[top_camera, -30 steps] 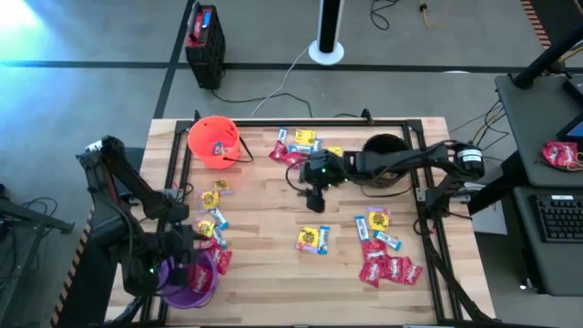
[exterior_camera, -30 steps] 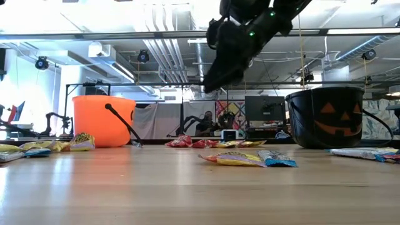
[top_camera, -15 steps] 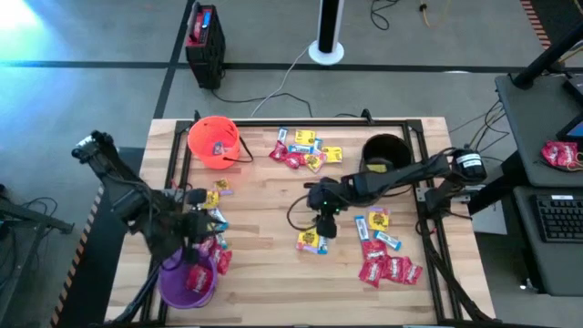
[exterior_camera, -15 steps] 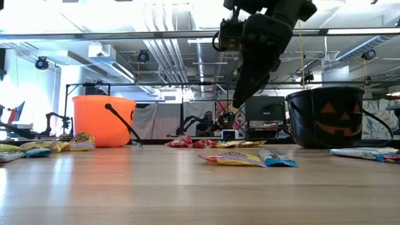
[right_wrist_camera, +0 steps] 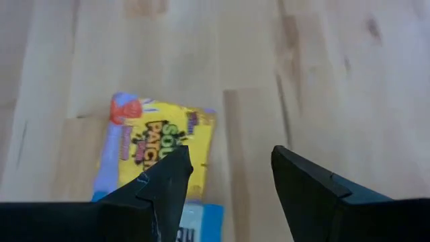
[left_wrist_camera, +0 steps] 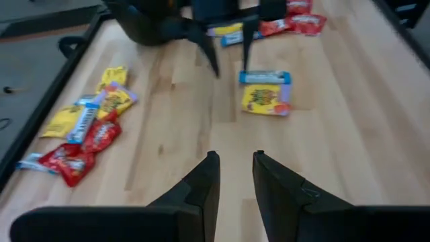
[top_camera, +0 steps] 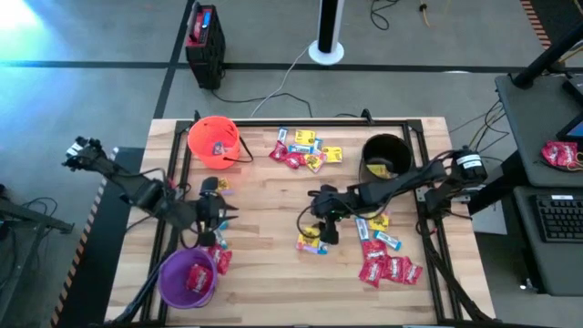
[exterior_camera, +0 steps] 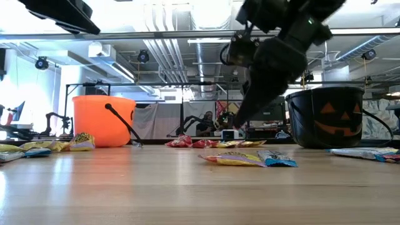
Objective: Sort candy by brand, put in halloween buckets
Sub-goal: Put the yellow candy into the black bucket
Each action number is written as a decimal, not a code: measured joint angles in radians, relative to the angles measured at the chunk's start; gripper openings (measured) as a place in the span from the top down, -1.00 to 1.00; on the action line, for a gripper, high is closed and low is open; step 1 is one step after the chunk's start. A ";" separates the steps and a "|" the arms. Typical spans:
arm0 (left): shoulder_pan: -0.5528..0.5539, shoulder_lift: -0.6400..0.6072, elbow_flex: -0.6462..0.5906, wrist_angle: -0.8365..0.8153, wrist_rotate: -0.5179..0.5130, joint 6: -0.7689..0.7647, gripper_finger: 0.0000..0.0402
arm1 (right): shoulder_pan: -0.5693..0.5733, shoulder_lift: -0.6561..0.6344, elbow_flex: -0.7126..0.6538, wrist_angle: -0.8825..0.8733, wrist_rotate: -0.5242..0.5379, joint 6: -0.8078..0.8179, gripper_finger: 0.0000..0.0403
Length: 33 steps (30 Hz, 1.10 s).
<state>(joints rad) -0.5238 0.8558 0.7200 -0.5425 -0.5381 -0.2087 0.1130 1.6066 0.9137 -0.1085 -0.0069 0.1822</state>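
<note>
A yellow candy packet lies flat on the wooden table beside a blue-and-white one. My right gripper hovers open just above and to the right of the yellow packet, fingers slanting down. My left gripper is open with nothing between its fingers. It is above the table beside the left candy cluster, pointing toward the table's middle. The orange bucket stands far left and the black one far right. The purple one, near left, has a red packet inside.
More candy lies in a far-centre pile. Red packets lie near right, with mixed packets under the right arm. A black frame rail borders the table. A red bag sits on the side desk.
My left gripper has left the purple bucket and swung toward the far edge and the table's middle, coming lower. My right gripper has moved toward the near edge and down, over the yellow packet. No candy has shifted.
</note>
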 joint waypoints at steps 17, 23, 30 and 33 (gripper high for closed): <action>0.113 -0.006 -0.001 0.042 -0.001 0.170 0.63 | 0.055 0.150 0.122 0.002 0.035 -0.018 0.00; 0.114 -0.006 -0.007 0.043 -0.002 0.174 0.63 | 0.052 0.178 0.185 -0.123 0.032 0.017 0.00; 0.114 0.000 -0.010 0.043 -0.031 0.174 0.63 | 0.048 0.208 0.165 -0.123 0.005 0.046 0.00; 0.114 0.001 -0.010 0.043 -0.053 0.175 0.63 | 0.048 0.218 0.165 -0.115 0.003 0.043 0.02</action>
<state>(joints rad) -0.4099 0.8570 0.7097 -0.4998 -0.5910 -0.0341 0.1612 1.8247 1.0790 -0.2239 -0.0036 0.2253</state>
